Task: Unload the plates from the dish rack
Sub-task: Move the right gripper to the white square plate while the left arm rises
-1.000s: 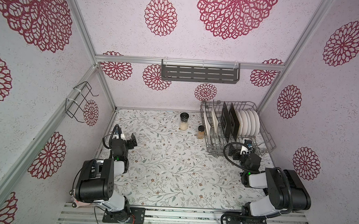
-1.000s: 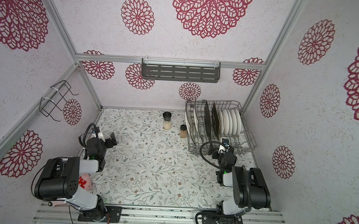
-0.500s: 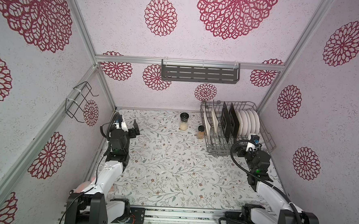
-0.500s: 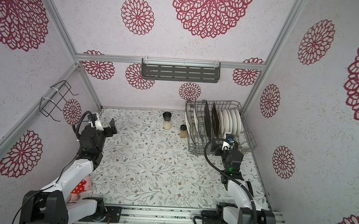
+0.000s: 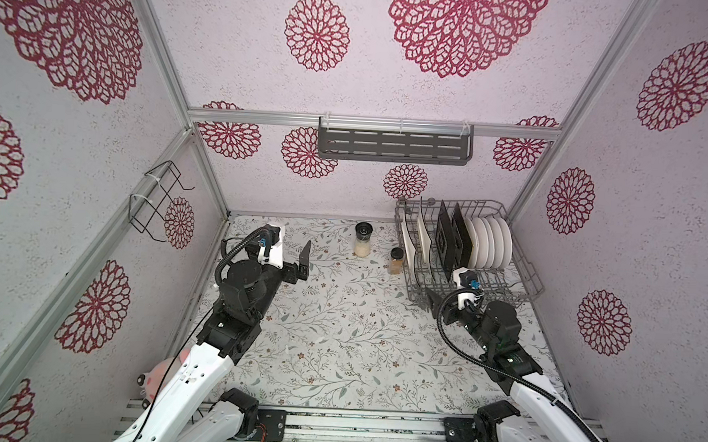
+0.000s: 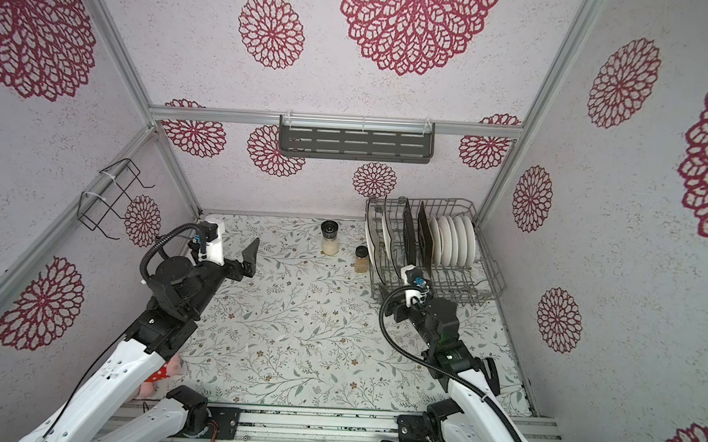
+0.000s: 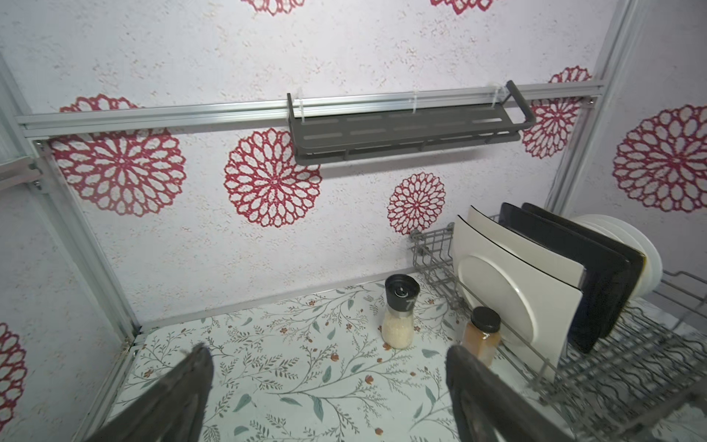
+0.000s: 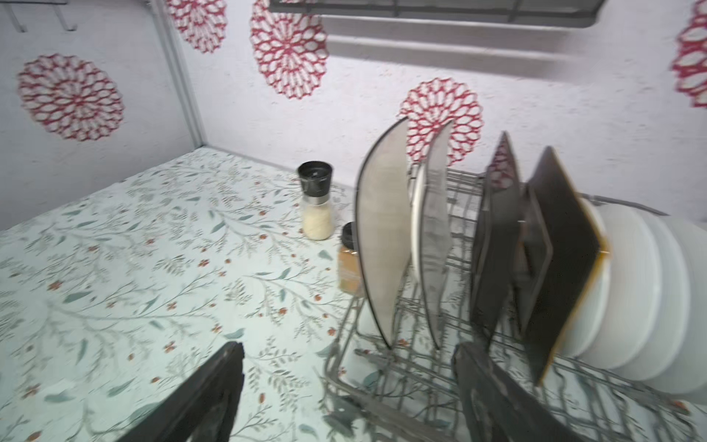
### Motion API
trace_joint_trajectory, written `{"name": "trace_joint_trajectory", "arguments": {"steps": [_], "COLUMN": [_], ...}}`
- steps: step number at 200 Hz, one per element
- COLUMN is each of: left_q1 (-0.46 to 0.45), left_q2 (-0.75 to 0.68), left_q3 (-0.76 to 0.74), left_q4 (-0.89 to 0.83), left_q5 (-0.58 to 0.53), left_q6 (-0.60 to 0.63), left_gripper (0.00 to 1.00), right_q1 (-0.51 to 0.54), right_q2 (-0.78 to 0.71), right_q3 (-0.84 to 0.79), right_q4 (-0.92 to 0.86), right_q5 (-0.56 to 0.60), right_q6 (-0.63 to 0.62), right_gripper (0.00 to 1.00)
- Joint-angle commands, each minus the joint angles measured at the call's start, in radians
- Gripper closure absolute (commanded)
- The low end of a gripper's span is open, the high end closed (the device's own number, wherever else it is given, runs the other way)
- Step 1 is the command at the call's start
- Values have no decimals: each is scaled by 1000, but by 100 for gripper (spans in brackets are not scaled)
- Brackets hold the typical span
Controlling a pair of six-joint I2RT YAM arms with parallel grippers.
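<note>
The grey wire dish rack stands at the back right of the table. In it stand on edge two cream plates, two black square plates and several round white plates. My right gripper is open and empty, hovering at the rack's front left corner, short of the cream plates. My left gripper hangs open and empty over the back left of the table, facing the rack from well apart.
A salt grinder and a small orange spice jar stand just left of the rack. A dark grey slotted shelf hangs on the back wall, a black wire holder on the left wall.
Both arms have unfolded and reached forward. The right gripper has come up to the rack's front corner; the left has moved up and to the right, toward the back. The right jaws have narrowed slightly.
</note>
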Motion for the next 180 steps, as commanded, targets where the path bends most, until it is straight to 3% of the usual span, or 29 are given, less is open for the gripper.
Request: {"name": "trace_joint_trajectory", "arguments": {"steps": [1, 26, 52, 91, 180], "left_q1": [-15, -25, -48, -74, -184], "left_q2": [-60, -148, -218, -268, -205], "left_q3": [-8, -84, -143, -215, -208], "left_q4": [-186, -241, -286, -248, -280], "left_q5": [25, 132, 165, 174, 132], "left_q6": [29, 35, 26, -13, 8], "left_gripper": [3, 3, 1, 1, 2], "right_q1": [94, 156, 162, 162, 159], "right_q2": [-2, -1, 38, 170, 462], "right_q3": [3, -63, -110, -76, 24], "right_q4": [4, 112, 226, 304, 474], "right_q5": [105, 186, 219, 216, 242], "right_q6": [-39, -9, 22, 16, -11], "right_gripper": [13, 14, 14, 18, 30]}}
